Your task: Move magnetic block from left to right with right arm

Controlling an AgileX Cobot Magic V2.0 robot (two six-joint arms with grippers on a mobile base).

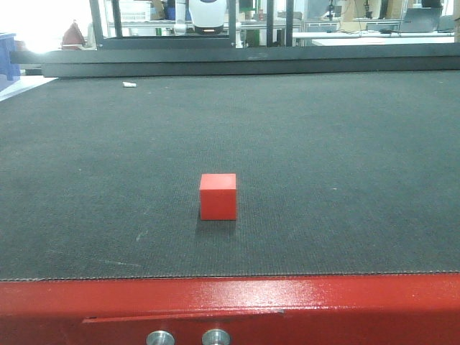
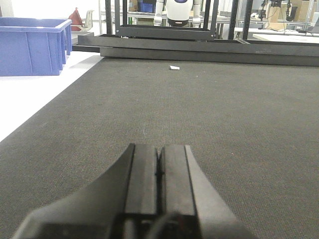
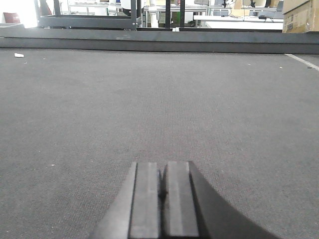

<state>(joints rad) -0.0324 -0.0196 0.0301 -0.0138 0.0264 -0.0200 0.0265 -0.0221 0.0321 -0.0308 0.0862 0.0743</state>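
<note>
1. Exterior front-facing view: the magnetic block [image 1: 218,196] rests on the surface [image 1: 345,144], set back from its front edge, ungrasped.
2. My right gripper [image 3: 163,199] is clenched and empty; the block is absent from its view.
3. Remaining: approach, grasp, transfer right.

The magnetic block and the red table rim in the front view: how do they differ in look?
The magnetic block is a small matte cube; the table rim is a long glossy band. The block stands on the dark mat; the rim runs along the mat's near edge. Both are red.
</note>
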